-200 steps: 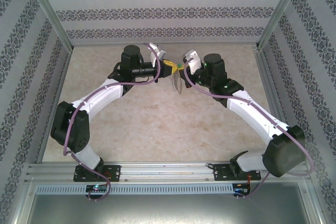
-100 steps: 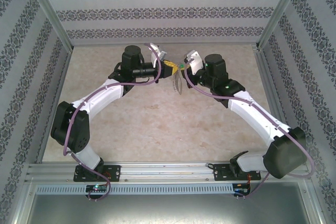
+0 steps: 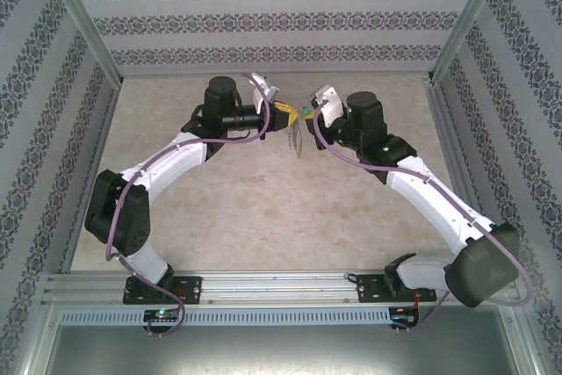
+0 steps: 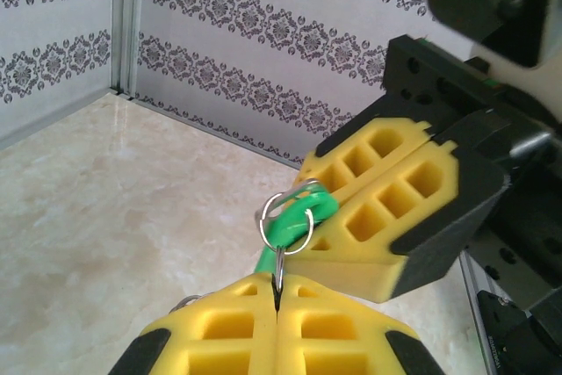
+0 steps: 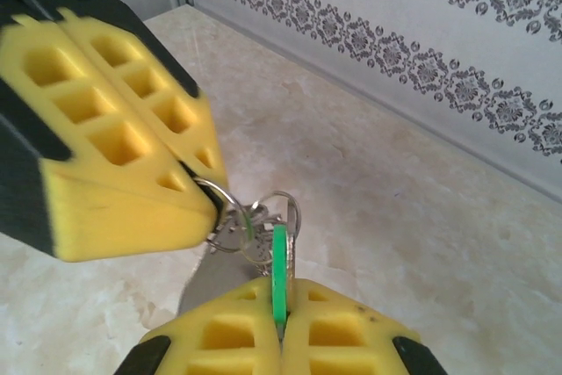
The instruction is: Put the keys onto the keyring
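Near the upper centre of the top view, the left gripper (image 3: 279,111) and right gripper (image 3: 306,112) meet tip to tip above the table (image 3: 263,208). The grey keyring (image 3: 296,136) dangles below them. The left wrist view adds that the left gripper is clenched on one thin wire ring, which overlaps the green key (image 4: 299,217); whether it is threaded is unclear. The right wrist view adds the right gripper pinching the key's green head edge-on, low centre.

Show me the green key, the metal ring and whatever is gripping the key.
green key (image 5: 279,261), right wrist view, its plastic head.
keyring (image 4: 279,256), left wrist view, bottom of its wire loop.
right end effector (image 5: 279,313), right wrist view, between its yellow fingertips.
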Controlling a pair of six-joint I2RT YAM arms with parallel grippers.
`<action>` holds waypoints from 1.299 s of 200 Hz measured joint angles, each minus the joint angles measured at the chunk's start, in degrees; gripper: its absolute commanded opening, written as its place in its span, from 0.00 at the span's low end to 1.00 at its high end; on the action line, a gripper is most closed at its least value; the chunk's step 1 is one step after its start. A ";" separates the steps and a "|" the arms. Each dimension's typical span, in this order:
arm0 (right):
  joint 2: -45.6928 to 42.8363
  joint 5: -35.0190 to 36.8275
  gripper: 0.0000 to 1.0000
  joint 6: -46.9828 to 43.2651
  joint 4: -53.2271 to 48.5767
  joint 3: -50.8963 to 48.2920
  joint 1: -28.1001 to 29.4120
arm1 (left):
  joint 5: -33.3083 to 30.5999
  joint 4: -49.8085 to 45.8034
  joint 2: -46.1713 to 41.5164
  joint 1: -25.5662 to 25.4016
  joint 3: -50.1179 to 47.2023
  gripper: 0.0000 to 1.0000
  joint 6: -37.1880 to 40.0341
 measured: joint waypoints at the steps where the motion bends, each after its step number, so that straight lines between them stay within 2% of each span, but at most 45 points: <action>1: -0.07 -0.02 0.00 0.00 0.00 0.02 0.04 | 0.00 0.00 0.00 0.00 0.00 0.00 0.00; 260: 4.17 1.03 0.00 -3.61 -8.09 6.43 1.40 | -1.07 -2.89 -0.04 -0.22 0.31 0.00 1.07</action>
